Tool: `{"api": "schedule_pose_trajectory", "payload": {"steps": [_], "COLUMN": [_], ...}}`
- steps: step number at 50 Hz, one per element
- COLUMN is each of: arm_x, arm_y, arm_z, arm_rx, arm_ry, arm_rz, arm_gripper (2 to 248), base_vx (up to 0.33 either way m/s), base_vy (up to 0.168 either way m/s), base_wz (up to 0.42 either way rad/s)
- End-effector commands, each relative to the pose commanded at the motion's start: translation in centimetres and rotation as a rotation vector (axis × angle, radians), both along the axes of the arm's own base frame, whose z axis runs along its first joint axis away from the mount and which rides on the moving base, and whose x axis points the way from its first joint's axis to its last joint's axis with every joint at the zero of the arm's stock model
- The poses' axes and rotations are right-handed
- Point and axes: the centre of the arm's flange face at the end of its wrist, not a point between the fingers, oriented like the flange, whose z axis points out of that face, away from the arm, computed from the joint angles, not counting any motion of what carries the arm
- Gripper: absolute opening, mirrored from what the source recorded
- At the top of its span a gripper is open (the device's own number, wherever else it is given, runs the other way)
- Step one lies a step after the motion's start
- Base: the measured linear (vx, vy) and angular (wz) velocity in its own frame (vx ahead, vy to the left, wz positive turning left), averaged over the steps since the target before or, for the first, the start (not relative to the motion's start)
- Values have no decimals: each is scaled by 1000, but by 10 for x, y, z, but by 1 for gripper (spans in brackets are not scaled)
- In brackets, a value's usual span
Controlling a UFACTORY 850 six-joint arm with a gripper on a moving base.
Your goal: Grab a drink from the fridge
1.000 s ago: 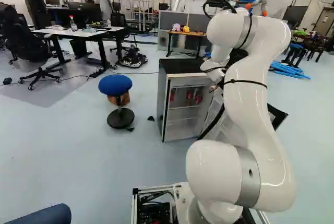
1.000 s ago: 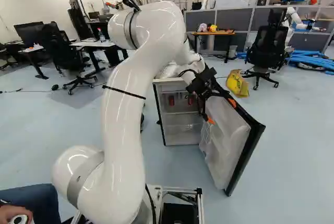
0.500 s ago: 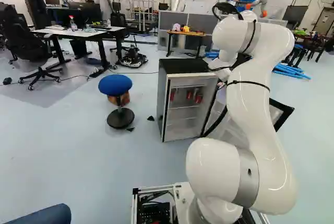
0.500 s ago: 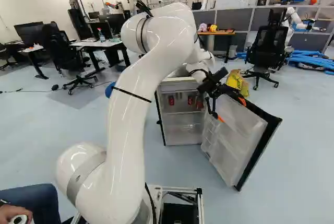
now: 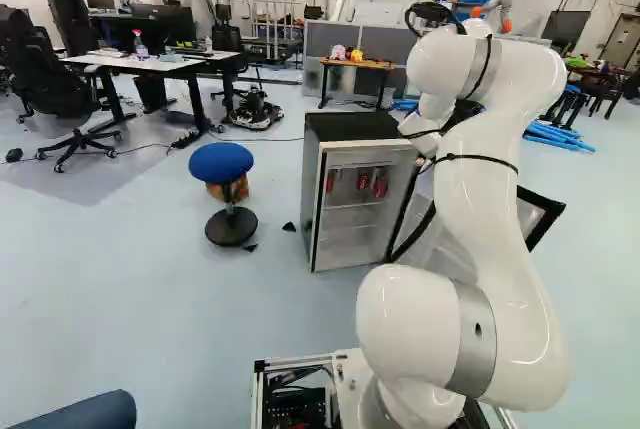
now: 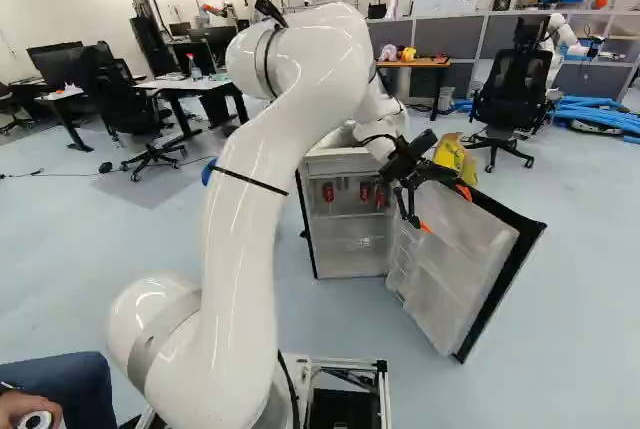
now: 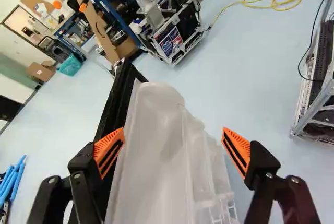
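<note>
My gripper [image 6: 445, 209] is at the swung-out fridge door [image 6: 445, 274] in the right base view. In the wrist view the gripper [image 7: 173, 148] stands open, one finger over the door's black edge and the other past its clear inner shelves [image 7: 201, 166]; whether either touches is hard to tell. Red cans [image 6: 328, 192] [image 5: 363, 180] stand on the upper shelf of the fridge [image 5: 350, 127], left of the gripper in the right base view. My arm hides part of the door in the left base view.
A blue stool [image 5: 222, 161] stands beside the fridge. A yellow bag [image 6: 456, 159] and a black chair [image 6: 510, 94] are behind the door, with another robot [image 6: 560, 34] farther back. The wrist view shows a wheeled frame [image 7: 175, 38] beyond the door.
The door has swung wider, and my gripper has moved with it, rightward in the right base view, mostly in the first half second. More of the red cans shows. The base has not moved.
</note>
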Motion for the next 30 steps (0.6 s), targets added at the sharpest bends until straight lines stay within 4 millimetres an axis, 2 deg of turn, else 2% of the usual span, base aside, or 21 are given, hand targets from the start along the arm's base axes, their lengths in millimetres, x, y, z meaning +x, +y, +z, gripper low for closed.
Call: {"api": "schedule_pose_trajectory", "payload": {"steps": [30], "arm_x": [-30], "arm_y": [39], "arm_z": [1], "arm_rx": [-47], "arm_ry": [110], "arm_rz": [309], "arm_gripper": [247], "base_vx": [0], "base_vy": [0], "base_wz": [0]}}
